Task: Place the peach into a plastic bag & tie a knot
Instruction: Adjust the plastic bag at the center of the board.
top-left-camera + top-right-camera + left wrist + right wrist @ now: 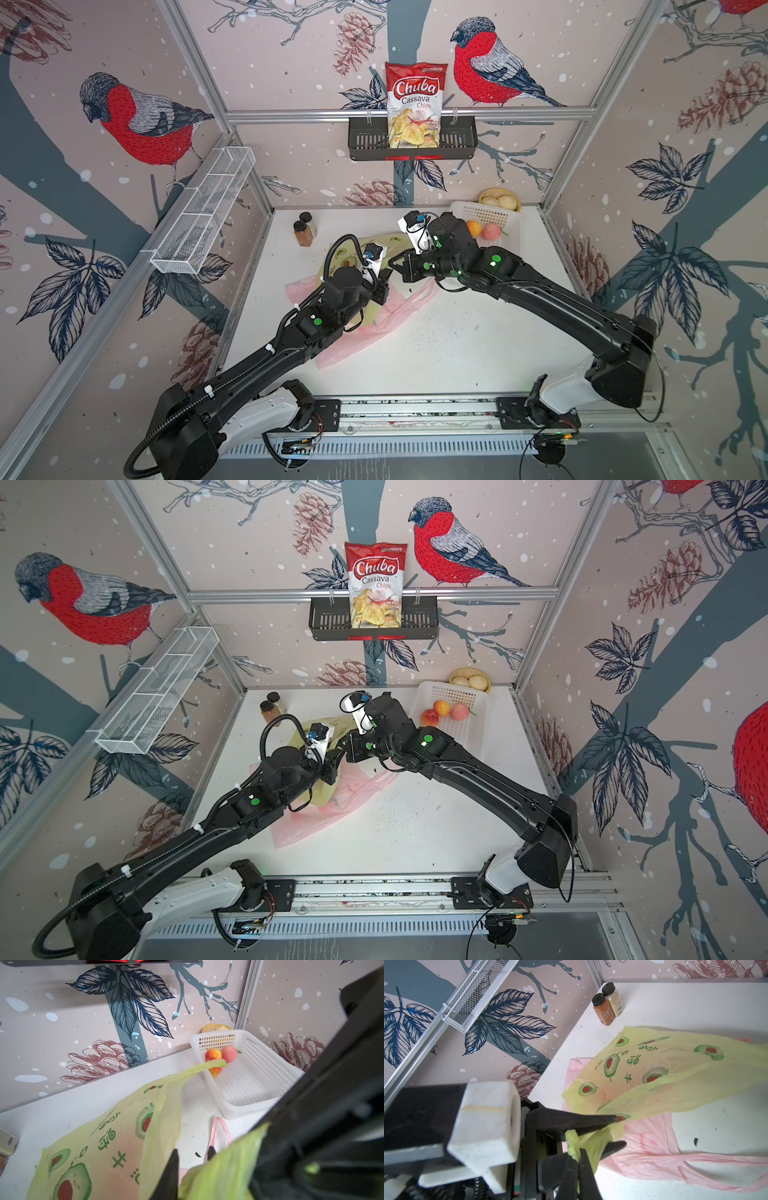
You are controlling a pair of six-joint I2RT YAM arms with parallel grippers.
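In both top views the peach (491,231) sits in the white basket (465,210) at the back right of the table (457,353), well apart from both bags. It is round, with no clear long axis, and its green leaf points towards the right wall. A top view shows three fruits in the basket: the one pink peach and two orange-red fruits (430,718). The one green bag (349,259) lies under the two wrists, its long axis running from back to front. It rests on one pink bag (353,349), which stretches diagonally from front left to back right. The left gripper (385,279) and right gripper (395,262) meet over the green bag, and their jaws are too small to read here. Two spice jars (306,232) stand at the back left. One chips bag (415,104) stands in the black wall shelf (461,141).

In the left wrist view the green bag's printed panel fills the foreground, and one handle reaches towards the basket, crossing in front of the fruits. The left gripper's two fingers (173,1167) stand apart.

In the right wrist view the right gripper (577,1154) has its jaws pressed together on a twisted handle of the green bag. The left gripper (623,1131) has its jaws a little apart, with a fold of the green bag between them, not pinched.
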